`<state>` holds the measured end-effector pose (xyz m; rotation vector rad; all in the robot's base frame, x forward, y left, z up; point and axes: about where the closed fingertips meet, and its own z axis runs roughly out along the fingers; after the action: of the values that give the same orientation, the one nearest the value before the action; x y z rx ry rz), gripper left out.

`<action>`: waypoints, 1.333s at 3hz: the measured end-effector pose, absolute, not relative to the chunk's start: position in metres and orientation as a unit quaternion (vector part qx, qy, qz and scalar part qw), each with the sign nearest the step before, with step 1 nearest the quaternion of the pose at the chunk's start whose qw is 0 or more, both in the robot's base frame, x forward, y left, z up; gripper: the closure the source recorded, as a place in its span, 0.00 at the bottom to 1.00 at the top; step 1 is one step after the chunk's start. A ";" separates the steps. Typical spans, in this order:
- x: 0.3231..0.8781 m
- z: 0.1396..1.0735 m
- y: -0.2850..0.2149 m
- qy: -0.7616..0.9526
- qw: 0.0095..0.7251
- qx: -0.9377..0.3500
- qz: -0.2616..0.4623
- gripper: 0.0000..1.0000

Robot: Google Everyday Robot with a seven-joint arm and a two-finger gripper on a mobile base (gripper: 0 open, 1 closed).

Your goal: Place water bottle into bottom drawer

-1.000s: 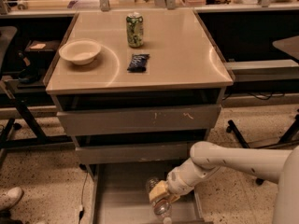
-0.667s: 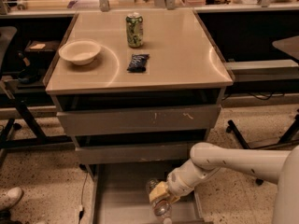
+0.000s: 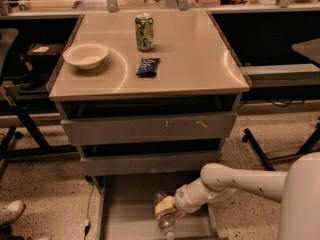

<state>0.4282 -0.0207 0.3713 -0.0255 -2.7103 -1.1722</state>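
The bottom drawer (image 3: 127, 211) is pulled out, a wide grey tray under two upper grey drawers. My gripper (image 3: 166, 207) reaches in from the right on a white arm and sits low over the drawer's right half. It is shut on the water bottle (image 3: 165, 224), a small clear plastic bottle that sticks out on both sides of the fingers, pointing roughly front to back. I cannot tell whether the bottle touches the drawer floor.
On the beige tabletop (image 3: 200, 64) stand a green soda can (image 3: 144, 32), a white bowl (image 3: 85, 55) and a dark snack packet (image 3: 148, 66). The two upper drawers (image 3: 150, 129) are slightly open. A shoe (image 3: 9, 212) is at the lower left, and chair legs (image 3: 260, 151) are at the right.
Almost nothing differs. The arm and the held bottle seem to have sunk very slightly into the bottom drawer.
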 end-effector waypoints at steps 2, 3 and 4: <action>0.437 0.327 -0.004 -0.901 0.096 -0.036 -0.421 1.00; 0.440 0.293 0.009 -0.899 0.094 -0.070 -0.423 1.00; 0.453 0.253 0.017 -0.896 0.083 -0.109 -0.422 1.00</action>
<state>0.4530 0.0169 0.2533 -0.3241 -2.6771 -1.2588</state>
